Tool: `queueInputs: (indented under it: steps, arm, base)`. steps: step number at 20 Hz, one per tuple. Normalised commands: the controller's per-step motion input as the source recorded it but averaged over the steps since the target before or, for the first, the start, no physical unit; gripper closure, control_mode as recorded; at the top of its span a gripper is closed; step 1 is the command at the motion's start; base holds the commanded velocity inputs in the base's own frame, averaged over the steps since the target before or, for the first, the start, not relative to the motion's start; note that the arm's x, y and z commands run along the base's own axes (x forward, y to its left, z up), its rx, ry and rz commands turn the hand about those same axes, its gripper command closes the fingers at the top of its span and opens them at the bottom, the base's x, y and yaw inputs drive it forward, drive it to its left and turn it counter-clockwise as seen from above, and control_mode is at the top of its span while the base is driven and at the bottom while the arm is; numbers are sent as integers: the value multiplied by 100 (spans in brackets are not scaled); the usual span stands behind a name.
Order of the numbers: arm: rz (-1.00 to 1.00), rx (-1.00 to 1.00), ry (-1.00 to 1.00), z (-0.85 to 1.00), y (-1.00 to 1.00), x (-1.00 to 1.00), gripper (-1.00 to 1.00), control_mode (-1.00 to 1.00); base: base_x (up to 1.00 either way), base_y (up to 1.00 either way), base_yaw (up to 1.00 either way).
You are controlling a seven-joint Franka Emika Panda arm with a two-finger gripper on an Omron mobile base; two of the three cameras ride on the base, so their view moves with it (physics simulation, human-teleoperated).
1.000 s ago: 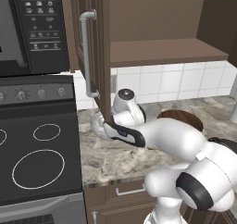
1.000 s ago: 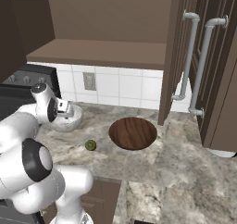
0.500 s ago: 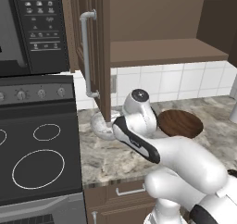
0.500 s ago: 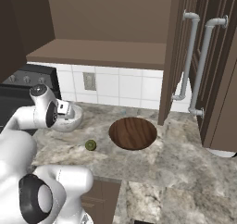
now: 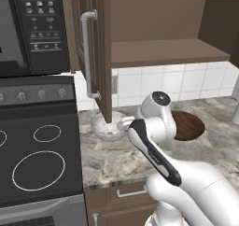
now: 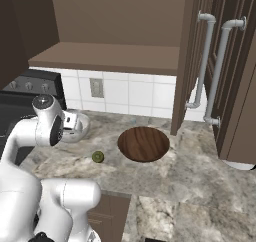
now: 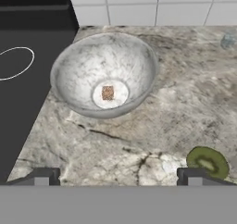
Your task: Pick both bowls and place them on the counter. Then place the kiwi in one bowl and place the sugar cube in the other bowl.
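While the jaws stand apart, the kiwi (image 7: 208,161) lies flat, long axis across the hand view.

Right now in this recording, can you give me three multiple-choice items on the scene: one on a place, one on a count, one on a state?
1. Where does the tiny tan sugar cube lie?
A. in the grey-white marbled stone bowl
B. in the wide dark brown wooden bowl
C. on the black stovetop

2. How many bowls stand on the grey-beige marbled counter?
A. one
B. two
C. three

3. How is the end effector?
A. shut on the small green kiwi
B. shut on nothing
C. open

Key: 1 A, the cube sits at the marbled bowl's bottom; 2 B, both bowls rest on the stone; 3 C, the fingertips stand wide apart, holding nothing.
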Motion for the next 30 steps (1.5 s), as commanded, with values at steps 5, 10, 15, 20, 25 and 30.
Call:
queueInputs:
  steps: [5,10,15,20,25,30]
  arm:
    - [0,1,-3,14,-23,-54,-100,-100]
    - [0,0,-2,4,-27,-50,-100,-100]
    - [0,0,0,0,-41,-26,-100,-100]
    - [0,0,0,0,-40,-17,-100,-100]
    - [0,0,0,-9,-32,-17,-100,-100]
    - [2,-3,0,-32,-9,-3,-100,-100]
  base:
    - [0,0,0]
    - [0,0,0]
    - [0,0,0]
    - [0,0,0]
    - [0,0,0]
    - [0,0,0]
